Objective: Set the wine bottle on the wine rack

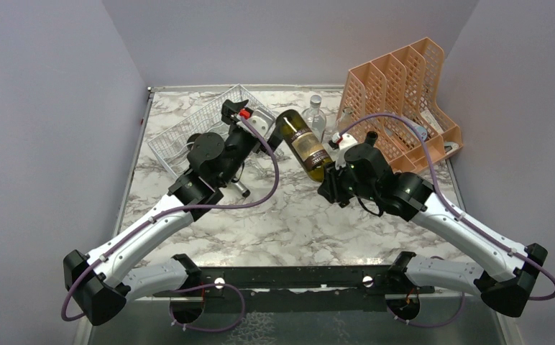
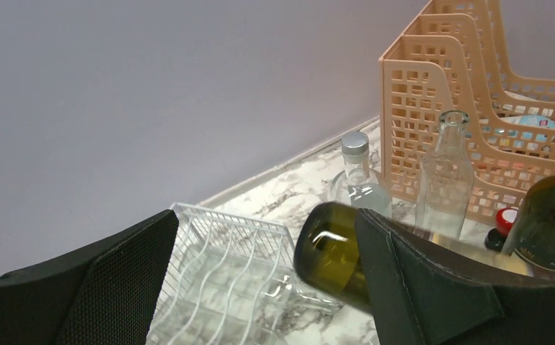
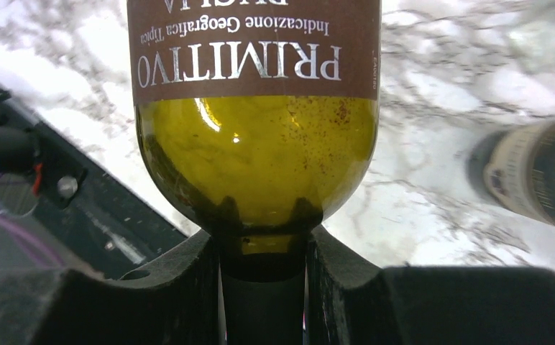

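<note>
Right tool (image 3: 264, 248) clamps wine bottle (image 1: 305, 144) neck; left tool (image 2: 267, 223) apart beside wine rack (image 1: 188, 129); clear bottle (image 2: 357, 183) behind.

Glossy green glass wine bottle (image 1: 305, 144); white wire wine rack (image 1: 188, 126).

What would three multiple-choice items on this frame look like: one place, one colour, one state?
1. The wine rack lies at the table's: A back right; B back left; C near edge.
2. The file holder is: A peach-orange; B blue; C black.
3. The right gripper is: A open; B out of view; C shut on the wine bottle.
Key: B, the white wire sits in the far left corner; A, its perforated walls are peach; C, the fingers clamp the bottle's neck.
</note>
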Robot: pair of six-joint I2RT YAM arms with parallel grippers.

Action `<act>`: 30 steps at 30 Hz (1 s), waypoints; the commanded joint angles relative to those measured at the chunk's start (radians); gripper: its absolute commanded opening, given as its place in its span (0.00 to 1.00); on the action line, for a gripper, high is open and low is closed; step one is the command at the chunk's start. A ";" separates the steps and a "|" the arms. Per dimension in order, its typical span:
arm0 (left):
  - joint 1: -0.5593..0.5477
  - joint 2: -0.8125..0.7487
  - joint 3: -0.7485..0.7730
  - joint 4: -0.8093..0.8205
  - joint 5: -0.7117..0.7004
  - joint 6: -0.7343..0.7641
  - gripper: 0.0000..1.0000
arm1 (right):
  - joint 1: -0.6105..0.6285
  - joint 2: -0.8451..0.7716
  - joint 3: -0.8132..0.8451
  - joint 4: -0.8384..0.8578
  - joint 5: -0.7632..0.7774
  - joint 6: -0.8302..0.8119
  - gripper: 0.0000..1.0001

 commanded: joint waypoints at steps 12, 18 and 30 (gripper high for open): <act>0.004 -0.142 0.042 -0.124 -0.166 -0.332 0.99 | 0.133 0.130 -0.150 0.429 -0.348 0.080 0.01; 0.006 -0.162 0.048 -0.161 -0.217 -0.355 0.99 | 0.199 0.260 -0.133 0.474 -0.379 0.105 0.01; 0.005 -0.214 0.021 -0.165 -0.222 -0.346 0.99 | 0.313 0.528 -0.035 0.597 -0.251 0.156 0.01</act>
